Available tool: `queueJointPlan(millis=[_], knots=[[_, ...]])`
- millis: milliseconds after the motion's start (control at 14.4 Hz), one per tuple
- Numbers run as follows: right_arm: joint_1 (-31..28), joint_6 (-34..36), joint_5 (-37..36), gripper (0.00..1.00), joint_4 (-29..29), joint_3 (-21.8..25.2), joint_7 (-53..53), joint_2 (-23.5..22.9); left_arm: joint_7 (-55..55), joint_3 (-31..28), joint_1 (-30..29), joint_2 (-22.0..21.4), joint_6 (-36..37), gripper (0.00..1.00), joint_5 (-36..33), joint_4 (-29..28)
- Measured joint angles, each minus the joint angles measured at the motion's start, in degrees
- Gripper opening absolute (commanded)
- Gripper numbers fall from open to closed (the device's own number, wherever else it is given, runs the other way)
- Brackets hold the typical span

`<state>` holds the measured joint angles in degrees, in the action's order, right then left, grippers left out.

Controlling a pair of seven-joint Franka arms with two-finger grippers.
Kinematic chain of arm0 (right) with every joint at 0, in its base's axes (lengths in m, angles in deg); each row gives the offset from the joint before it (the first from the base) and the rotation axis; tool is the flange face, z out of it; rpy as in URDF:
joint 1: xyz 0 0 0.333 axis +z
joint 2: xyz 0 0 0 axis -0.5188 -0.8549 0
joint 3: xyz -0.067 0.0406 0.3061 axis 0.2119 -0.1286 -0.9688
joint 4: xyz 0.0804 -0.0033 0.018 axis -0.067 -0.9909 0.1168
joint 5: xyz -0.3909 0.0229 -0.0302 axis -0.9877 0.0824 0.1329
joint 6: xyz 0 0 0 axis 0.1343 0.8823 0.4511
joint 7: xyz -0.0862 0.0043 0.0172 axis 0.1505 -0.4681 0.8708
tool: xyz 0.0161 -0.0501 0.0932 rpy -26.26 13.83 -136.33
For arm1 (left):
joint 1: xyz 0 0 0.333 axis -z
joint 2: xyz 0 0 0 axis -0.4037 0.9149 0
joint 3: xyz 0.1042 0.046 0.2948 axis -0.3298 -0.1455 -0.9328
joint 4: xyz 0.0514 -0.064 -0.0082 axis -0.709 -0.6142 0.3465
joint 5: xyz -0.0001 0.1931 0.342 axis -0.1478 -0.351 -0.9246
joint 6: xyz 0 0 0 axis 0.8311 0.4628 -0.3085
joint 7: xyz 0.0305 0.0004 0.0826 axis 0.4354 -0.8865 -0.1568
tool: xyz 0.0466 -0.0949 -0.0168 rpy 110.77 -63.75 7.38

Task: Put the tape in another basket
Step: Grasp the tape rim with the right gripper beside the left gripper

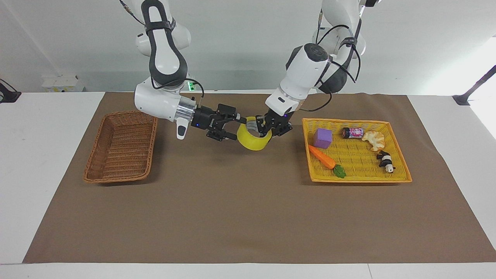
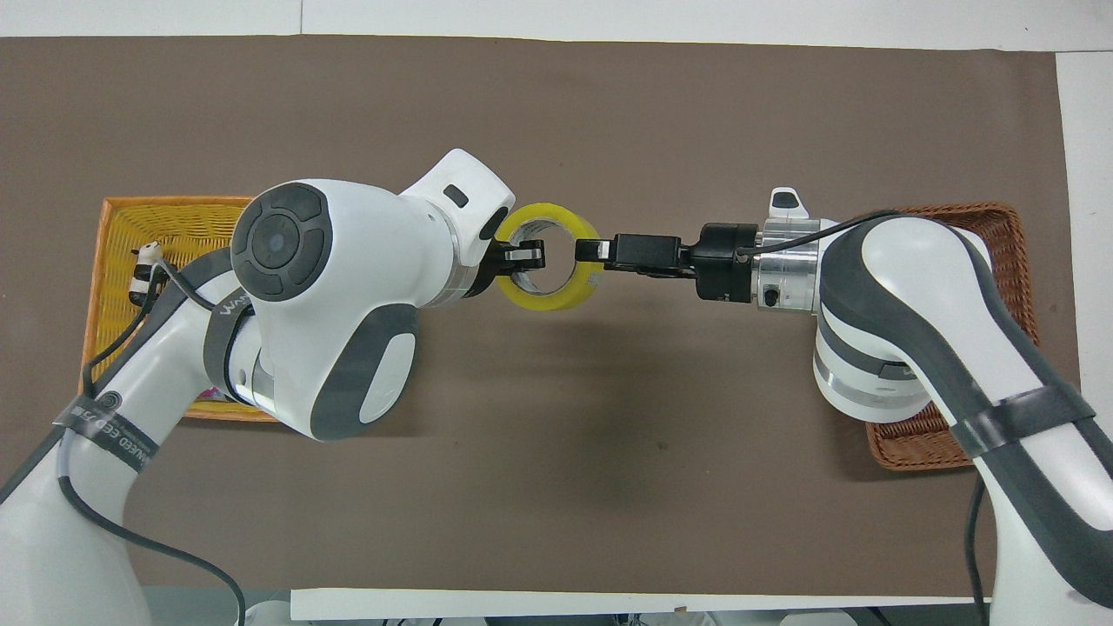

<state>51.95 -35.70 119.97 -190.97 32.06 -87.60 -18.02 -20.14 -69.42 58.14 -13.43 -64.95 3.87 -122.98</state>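
The yellow tape (image 1: 252,141) (image 2: 546,301) hangs in the air over the brown mat, between the two baskets. My left gripper (image 1: 267,130) (image 2: 522,256) is shut on the roll's wall at the side toward the yellow basket. From the brown basket's side, my right gripper (image 1: 237,128) (image 2: 588,252) reaches level to the roll. It is open, one finger above and one below the roll's wall. The brown wicker basket (image 1: 120,147) (image 2: 1009,228) lies at the right arm's end of the table with nothing in it.
A yellow-orange basket (image 1: 356,161) (image 2: 165,228) at the left arm's end holds a purple cube (image 1: 322,138), a carrot (image 1: 322,157), a small can (image 1: 352,133), a pastry (image 1: 374,140) and a panda figure (image 1: 385,161). The brown mat (image 1: 248,209) covers the table's middle.
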Motion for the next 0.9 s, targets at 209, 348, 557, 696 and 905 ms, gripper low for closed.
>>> queueJointPlan(millis=[209,348,557,696,905], knots=[[1.7,-1.9,1.4,0.97,0.0,-0.1,0.6,-0.1,0.0,0.0,0.0,0.0,0.0,0.00,0.0,0.0],[3.1,-3.4,1.7,0.96,0.0,-0.1,0.8,-0.3,0.0,0.0,0.0,0.0,0.0,0.00,0.0,0.0],[3.1,-3.4,1.7,0.96,0.0,0.0,0.8,-0.4,0.0,0.0,0.0,0.0,0.0,0.00,0.0,0.0],[3.0,-3.4,1.7,0.94,0.0,0.1,0.8,-0.4,0.0,0.0,0.0,0.0,0.0,0.00,0.0,0.0],[2.9,-3.4,1.7,0.85,0.0,0.3,0.8,-0.4,0.0,0.0,0.0,0.0,0.0,0.00,0.0,0.0]])
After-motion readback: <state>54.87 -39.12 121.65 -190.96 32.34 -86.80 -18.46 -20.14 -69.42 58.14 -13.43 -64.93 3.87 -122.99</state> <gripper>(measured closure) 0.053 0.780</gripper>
